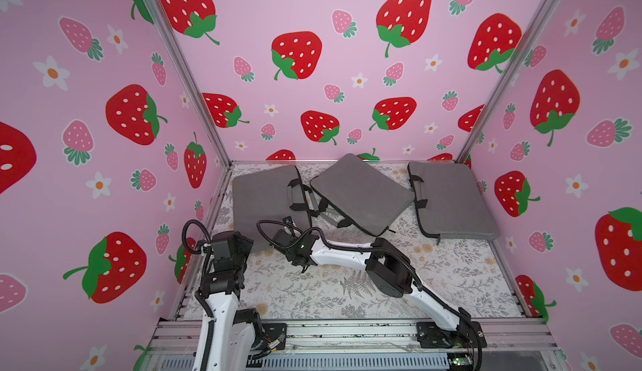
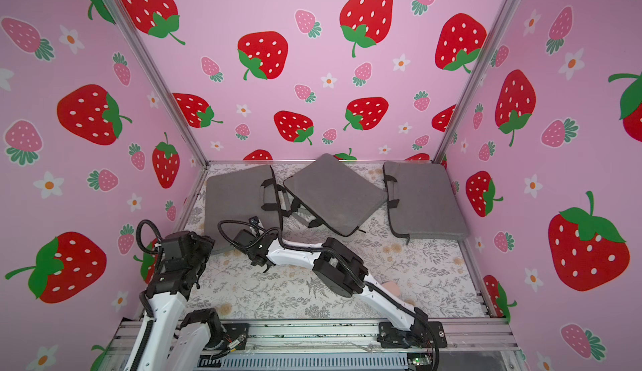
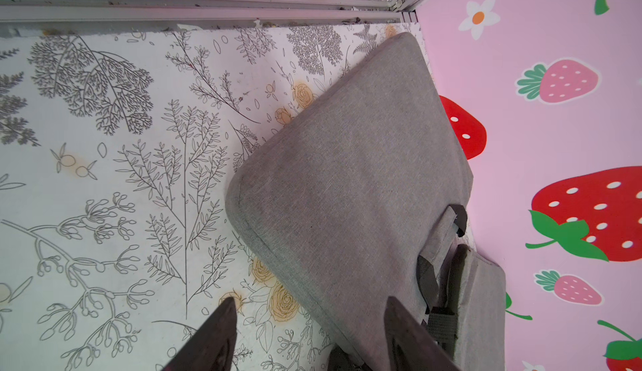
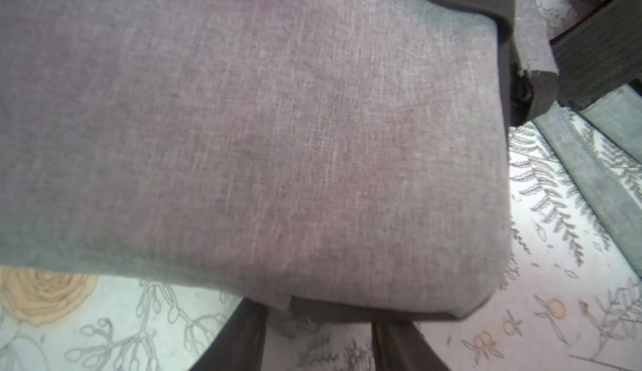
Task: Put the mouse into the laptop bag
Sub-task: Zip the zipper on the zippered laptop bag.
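While three grey laptop bags [image 1: 361,195] line the back of the floral desk [image 1: 451,275], the left gripper [image 3: 310,299] hovers, jaws spread, above the left bag [image 1: 264,195]'s edge. The right gripper [image 4: 319,317] meets that bag's near edge; whether its jaws clasp it is unclear. A pale pink shape, possibly the mouse [image 2: 392,286], peeks beside the right arm [image 1: 347,256].

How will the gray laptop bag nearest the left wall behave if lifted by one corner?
The left bag looks padded, with rounded edges, so it would probably sag a little rather than stay rigid. Its woven cloth looks rough, so the fingers likely would not slip. It lies flat and wide, so pushed it should slide, not roll.
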`<control>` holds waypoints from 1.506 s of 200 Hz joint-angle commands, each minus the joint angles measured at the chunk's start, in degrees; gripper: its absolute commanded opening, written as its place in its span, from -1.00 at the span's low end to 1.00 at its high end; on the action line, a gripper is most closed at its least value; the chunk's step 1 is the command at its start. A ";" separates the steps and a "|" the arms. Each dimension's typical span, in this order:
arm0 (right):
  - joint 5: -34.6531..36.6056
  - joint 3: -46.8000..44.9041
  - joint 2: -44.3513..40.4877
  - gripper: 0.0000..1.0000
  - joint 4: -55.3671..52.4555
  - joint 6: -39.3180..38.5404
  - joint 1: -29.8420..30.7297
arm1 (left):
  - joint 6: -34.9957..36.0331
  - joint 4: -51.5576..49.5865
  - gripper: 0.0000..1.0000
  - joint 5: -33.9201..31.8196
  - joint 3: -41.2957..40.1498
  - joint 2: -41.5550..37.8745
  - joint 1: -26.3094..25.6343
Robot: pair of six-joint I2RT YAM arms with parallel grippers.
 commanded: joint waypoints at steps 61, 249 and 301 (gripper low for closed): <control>-5.17 -9.85 -3.03 -0.96 9.77 -5.53 0.35 | -8.33 6.29 0.33 6.61 -6.18 1.08 1.41; -20.12 -34.06 -18.56 -1.00 37.89 -18.02 7.12 | -6.45 20.85 -1.00 15.50 -9.25 18.09 4.87; -14.60 -45.71 -22.31 -1.00 41.27 -17.51 6.30 | -2.27 13.50 -1.00 13.68 -4.77 18.11 8.72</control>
